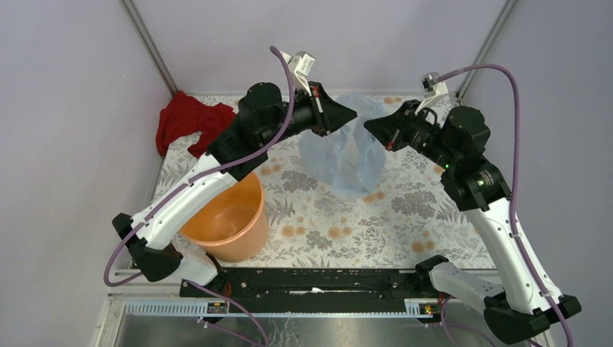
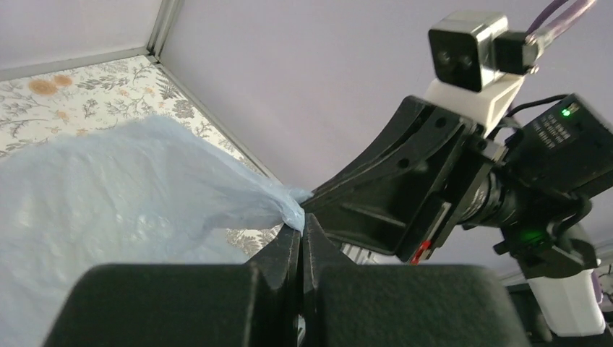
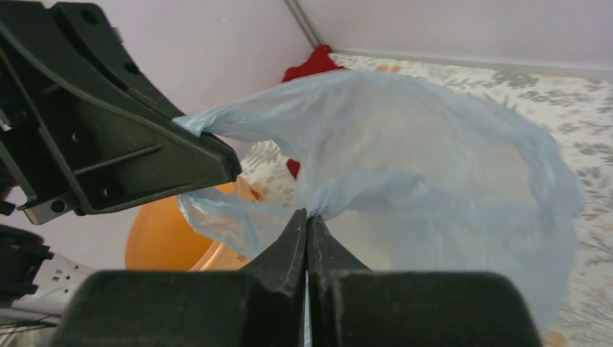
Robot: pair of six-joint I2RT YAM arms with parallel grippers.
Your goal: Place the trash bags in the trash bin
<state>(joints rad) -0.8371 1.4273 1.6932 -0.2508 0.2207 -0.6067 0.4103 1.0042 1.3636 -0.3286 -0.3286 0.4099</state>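
The pale blue trash bag (image 1: 345,155) hangs in the air above the middle of the table, stretched between both grippers. My left gripper (image 1: 353,114) is shut on one edge of the bag (image 2: 144,195), and its closed tips (image 2: 302,220) pinch the film. My right gripper (image 1: 367,127) is shut on the opposite edge of the bag (image 3: 434,152), its tips (image 3: 306,215) closed on the film. The orange trash bin (image 1: 228,217) stands upright and open at the near left, under the left arm; it also shows in the right wrist view (image 3: 163,238).
A red cloth (image 1: 189,121) lies at the back left corner of the floral table (image 1: 347,224). The enclosure's grey walls rise close on the left, back and right. A black rail (image 1: 311,282) runs along the near edge.
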